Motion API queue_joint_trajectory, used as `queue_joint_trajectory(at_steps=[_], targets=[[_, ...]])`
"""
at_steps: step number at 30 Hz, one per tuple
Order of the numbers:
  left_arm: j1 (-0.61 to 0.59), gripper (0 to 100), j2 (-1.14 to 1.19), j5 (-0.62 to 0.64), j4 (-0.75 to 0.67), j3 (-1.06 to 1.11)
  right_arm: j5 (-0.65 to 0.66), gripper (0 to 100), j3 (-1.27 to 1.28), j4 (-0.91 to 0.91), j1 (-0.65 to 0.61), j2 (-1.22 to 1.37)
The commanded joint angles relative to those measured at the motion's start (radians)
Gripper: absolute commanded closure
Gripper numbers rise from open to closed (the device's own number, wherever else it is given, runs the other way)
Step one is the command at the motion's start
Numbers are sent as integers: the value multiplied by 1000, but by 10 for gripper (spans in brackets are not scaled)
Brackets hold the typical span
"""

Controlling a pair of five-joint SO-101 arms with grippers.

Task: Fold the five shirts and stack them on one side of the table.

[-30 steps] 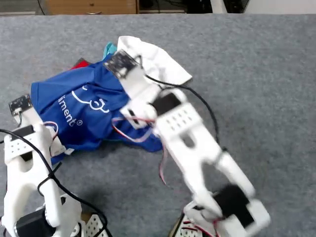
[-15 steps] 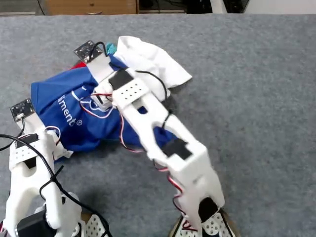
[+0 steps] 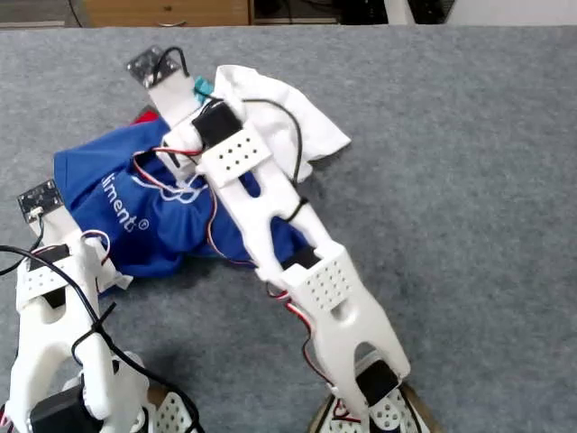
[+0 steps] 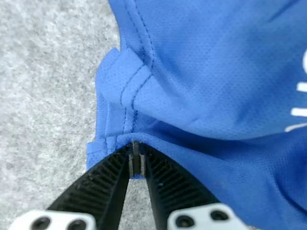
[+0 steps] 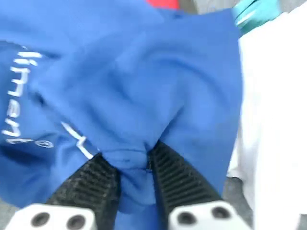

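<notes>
**Left gripper (image 4: pixel 136 154) and right gripper (image 5: pixel 128 159) both clenched on the crumpled blue jersey shirt (image 3: pixel 135 212); folding looks barely begun.**

The left gripper grasps the shirt's near-left hem, and the right gripper pinches a bunch of cloth at its far side. The shirt lies heaped on the left of the grey felt-like table (image 3: pixel 469 180), over a red garment (image 3: pixel 147 115) and a teal garment (image 3: pixel 200 88). A loose white shirt (image 3: pixel 288 113) lies to its right. Nothing appears folded or stacked. A fifth shirt may be buried. Wooden furniture (image 3: pixel 171 11) stands beyond the far edge.
</notes>
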Motion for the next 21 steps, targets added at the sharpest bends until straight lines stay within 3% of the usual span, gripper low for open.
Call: queue_joint_trajectory(at_steps=[1, 5, 10, 21], targets=[[-11, 981, -19, 8, -12, 0, 23, 996, -231, 110, 12, -19], [-15, 981, -19, 8, -12, 0, 107, 996, -421, 178, 27, -21], [-17, 981, -19, 8, -8, 2, 137, 996, -401, 170, 120, -151], [-17, 981, -27, 9, -11, 12, 133, 997, -395, 176, 461, -460]])
